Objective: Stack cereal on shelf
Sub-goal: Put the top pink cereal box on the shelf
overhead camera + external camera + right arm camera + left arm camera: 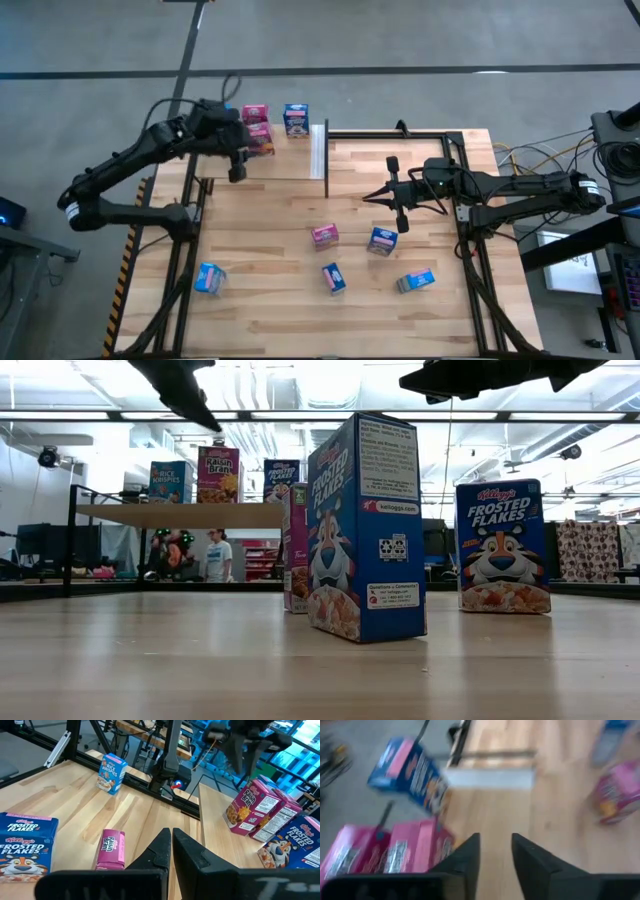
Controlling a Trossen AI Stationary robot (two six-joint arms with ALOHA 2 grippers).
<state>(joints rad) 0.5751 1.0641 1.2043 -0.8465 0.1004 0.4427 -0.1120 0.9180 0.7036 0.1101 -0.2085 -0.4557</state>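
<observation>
**Cereal on shelf.** Four boxes are standing at the far left of the shelf [285, 160]: two pink Raisin Bran boxes [257, 128] side by side, touching, a blue Rice Krispies box on their far side, and a blue box [296, 120] just beside them, nearer the white strip [318, 150]. In the low view three of them are showing on the raised shelf board as a blue Rice Krispies [167, 481], a pink Raisin Bran [219, 474] and a further box partly hidden behind the nearest Frosted Flakes.

**Cereal on table.** Five boxes are sitting on the plank table [260, 300]: a pink box [324, 235] near the middle, a blue box [381, 241] just right of it, a blue box [333, 278] nearer the front, a blue box lying flat [416, 281] to the right, and a blue Rice Krispies box [209, 278] well apart at front left. Fronts are printed; the tiger of Frosted Flakes [503, 546] is facing the low camera.

**Left gripper** [238, 163]. Hovering over the shelf's left part, just in front of the pink pair. Fingers [465, 857] are parted with bare wood between them, gripping nothing; the pink boxes are lying beside the fingers, not between.

**Right gripper** [397, 192]. Hovering over the table right of the shelf, above the pink and blue boxes. Fingers [159, 851] are pressed nearly together on nothing; the pink box [112, 849] is lying beside them, apart.
</observation>
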